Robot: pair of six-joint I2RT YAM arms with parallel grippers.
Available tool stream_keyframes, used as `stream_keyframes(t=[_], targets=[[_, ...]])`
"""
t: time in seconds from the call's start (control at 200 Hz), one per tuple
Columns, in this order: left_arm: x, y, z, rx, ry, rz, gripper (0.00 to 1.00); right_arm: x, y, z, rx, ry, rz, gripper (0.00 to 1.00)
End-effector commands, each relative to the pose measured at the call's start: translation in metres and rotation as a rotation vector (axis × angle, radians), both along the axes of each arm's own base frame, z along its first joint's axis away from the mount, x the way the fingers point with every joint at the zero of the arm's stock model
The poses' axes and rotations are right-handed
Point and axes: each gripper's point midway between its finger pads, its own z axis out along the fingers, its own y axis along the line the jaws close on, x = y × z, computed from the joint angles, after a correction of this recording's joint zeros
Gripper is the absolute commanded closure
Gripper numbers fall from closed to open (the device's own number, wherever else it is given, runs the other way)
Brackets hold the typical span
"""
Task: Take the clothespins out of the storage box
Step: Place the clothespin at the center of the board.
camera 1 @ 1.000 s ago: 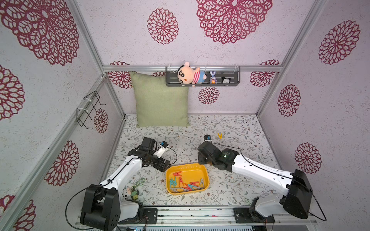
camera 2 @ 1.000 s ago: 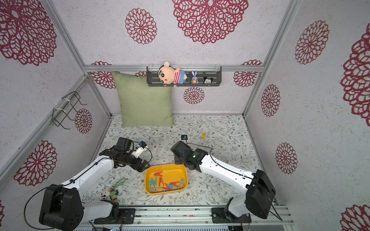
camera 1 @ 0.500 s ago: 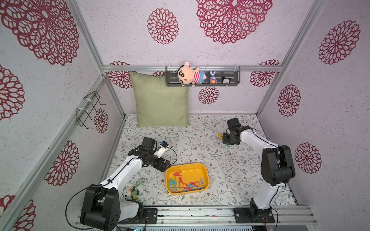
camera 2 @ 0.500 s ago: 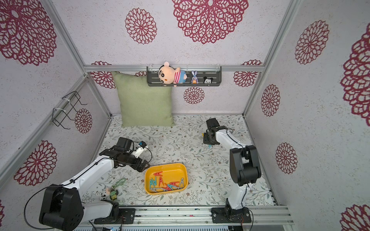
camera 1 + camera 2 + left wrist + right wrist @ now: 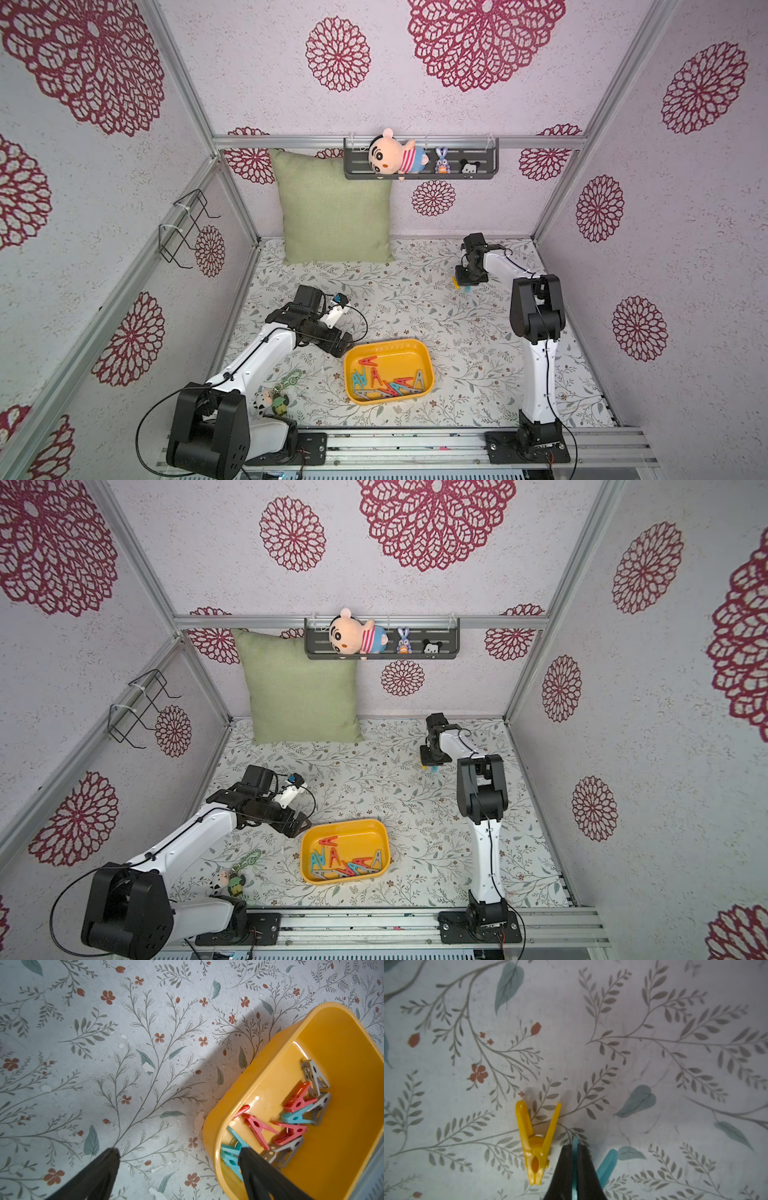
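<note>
1. Starting at the edges: the floral-printed table (image 5: 415,299) is walled on its left, far and right sides, and a metal rail along its near edge carries both arm bases. A broad bare stretch runs across the middle, between the storage box and the far wall.
2. The storage box (image 5: 388,345) is glossy yellow plastic, shallow, with rounded corners and a low rim. It sits near centre, slightly askew.
3. Inside it the clothespins (image 5: 384,380) lie in a loose, overlapping heap toward the near side. They are red, teal and grey A-shaped plastic pegs.
4. The left gripper (image 5: 178,1151) is spread wide and holds nothing, just beside the box's far-left corner. In the left wrist view one finger (image 5: 255,1167) hangs over the box's corner above teal pegs, the other over the table.
5. The right gripper (image 5: 575,1148) is at the far right, low over the table and clenched on a teal clothespin (image 5: 607,1165). A yellow clothespin (image 5: 536,1142) lies flat just beside it, legs splayed in a V.
6. A green woven pillow (image 5: 334,220) leans on the far wall at left. A keychain charm (image 5: 276,399) on a green chain lies near left by the left arm.
</note>
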Motion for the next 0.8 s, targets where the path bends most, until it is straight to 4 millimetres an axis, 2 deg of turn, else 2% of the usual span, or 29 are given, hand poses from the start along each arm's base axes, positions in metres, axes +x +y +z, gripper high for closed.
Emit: stream_keyframes(t=[0.0, 0.38, 0.695, 0.795], targets=[[-0.001, -0.003, -0.001, 0.0, 0.006, -0.011, 0.02, 0.005, -0.008, 0.011, -0.055, -0.002, 0.031, 1.0], [-0.002, -0.003, -0.001, 0.003, 0.003, -0.012, 0.02, 0.009, -0.007, -0.015, -0.056, 0.041, 0.036, 0.99], [-0.002, -0.003, 0.0, 0.002, 0.001, -0.014, 0.02, 0.011, -0.008, -0.001, -0.053, 0.018, 0.024, 0.82], [-0.002, -0.003, 0.0, 0.004, 0.002, -0.014, 0.02, 0.012, -0.007, 0.005, -0.046, 0.006, 0.02, 0.81]])
